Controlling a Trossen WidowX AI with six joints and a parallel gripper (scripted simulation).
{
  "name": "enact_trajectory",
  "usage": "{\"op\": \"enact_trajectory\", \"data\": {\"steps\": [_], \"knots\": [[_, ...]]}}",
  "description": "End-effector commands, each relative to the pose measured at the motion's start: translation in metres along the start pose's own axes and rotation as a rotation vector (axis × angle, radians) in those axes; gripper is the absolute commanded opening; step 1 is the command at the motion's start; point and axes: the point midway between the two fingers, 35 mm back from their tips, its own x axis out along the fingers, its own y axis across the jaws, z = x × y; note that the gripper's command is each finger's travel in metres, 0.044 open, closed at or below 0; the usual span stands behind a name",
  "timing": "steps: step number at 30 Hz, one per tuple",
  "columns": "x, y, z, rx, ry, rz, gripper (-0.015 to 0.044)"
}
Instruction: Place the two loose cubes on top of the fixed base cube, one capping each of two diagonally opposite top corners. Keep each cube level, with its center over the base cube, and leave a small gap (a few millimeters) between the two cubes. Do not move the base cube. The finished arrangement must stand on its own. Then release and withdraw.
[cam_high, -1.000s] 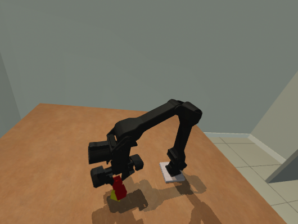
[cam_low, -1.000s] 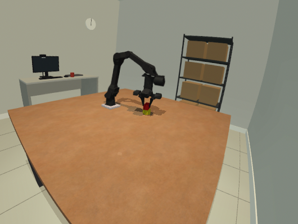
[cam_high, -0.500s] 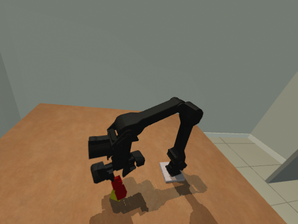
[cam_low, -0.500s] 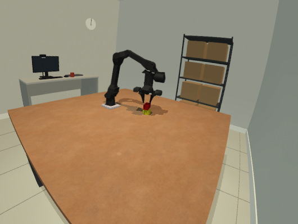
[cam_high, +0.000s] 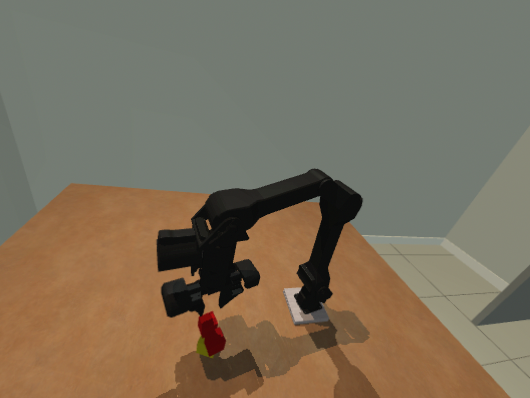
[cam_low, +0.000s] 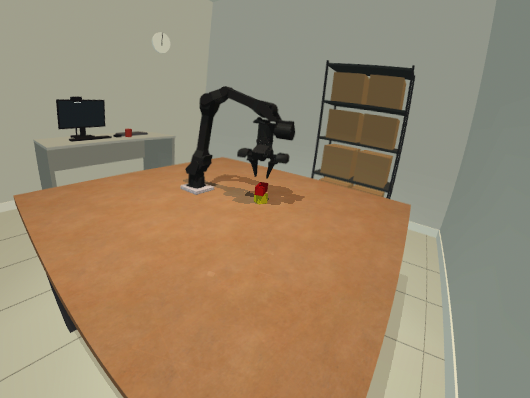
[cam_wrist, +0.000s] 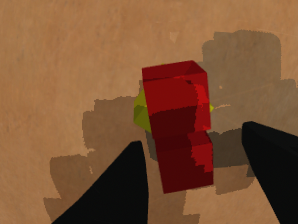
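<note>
One red cube on the yellow base cube, the other on the table beside it; tool above them, spread, gripping nothing.

The tool (cam_high: 212, 300) hangs over the stack with its two dark fingers parted, one to each side of the cubes in the wrist view and touching neither. One red cube (cam_wrist: 174, 96) lies farther from the wrist camera, the other red cube (cam_wrist: 186, 163) nearer, their corners meeting or nearly so; whether a gap separates them, I cannot tell. The yellow base cube (cam_wrist: 140, 112) shows only as slivers beneath the nearer one. The stack (cam_low: 261, 192) stands on the brown surface (cam_low: 200, 280), right of the arm's white base plate (cam_low: 189, 189) in the exterior view.
</note>
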Motion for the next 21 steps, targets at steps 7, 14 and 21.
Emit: {"op": "enact_trajectory", "data": {"steps": [7,14,21], "knots": [[-0.016,0.001,0.0,-0.003,-0.001,0.005,0.0205],[-0.019,0.0,0.0,0.001,0.0,0.003,0.0336],[-0.018,0.005,-0.065,0.001,0.006,0.0,0.04]]}}
